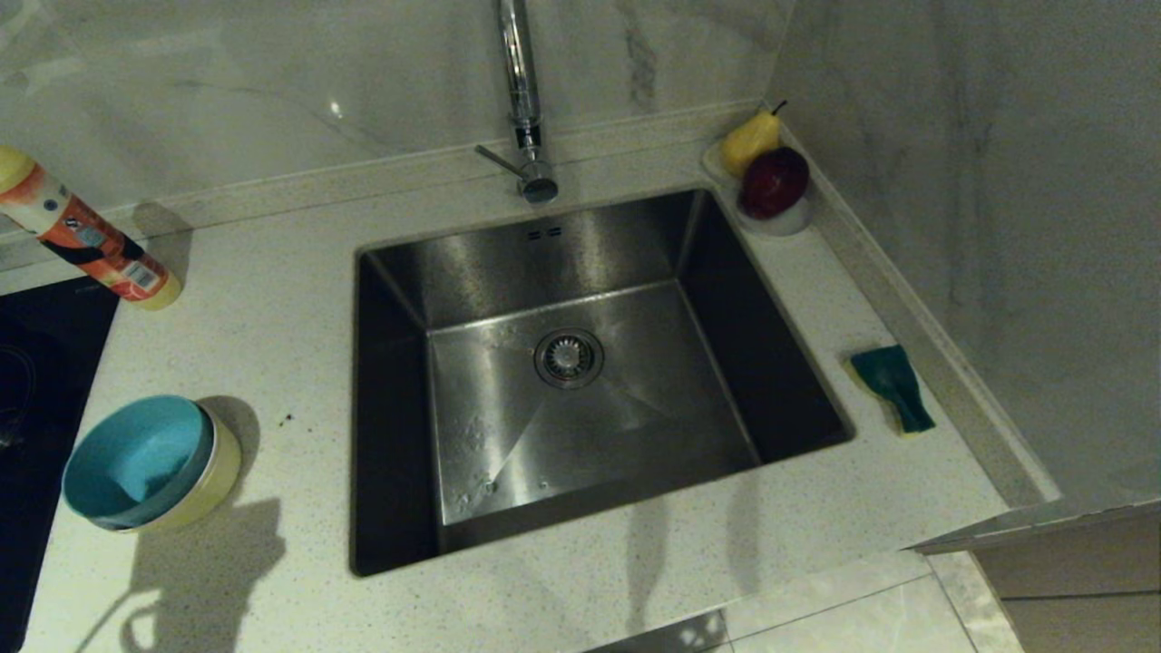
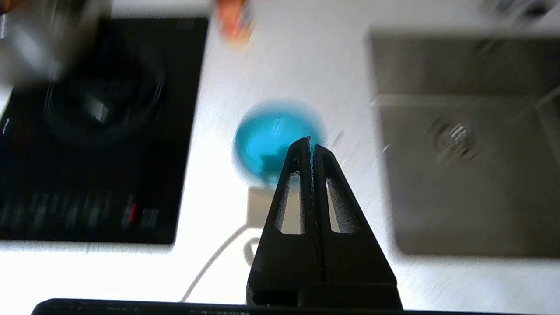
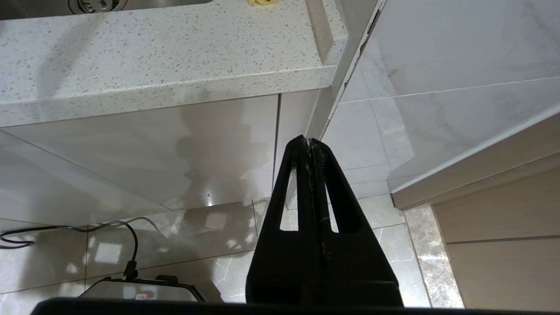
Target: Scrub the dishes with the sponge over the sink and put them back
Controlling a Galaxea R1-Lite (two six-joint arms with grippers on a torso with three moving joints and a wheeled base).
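The bowls (image 1: pixel 150 462) are sitting nested on the counter (image 1: pixel 272 345) left of the sink (image 1: pixel 580 363), blue one on top, probably stacked for easy grabbing. The sponge (image 1: pixel 892 388) is lying on the right rim, near the wall. The left gripper (image 2: pixel 309 141) is hanging above the bowls, fingers pressed together. The right gripper (image 3: pixel 309 141) is parked beyond the counter edge, also closed. Lots of open room around the bowls.
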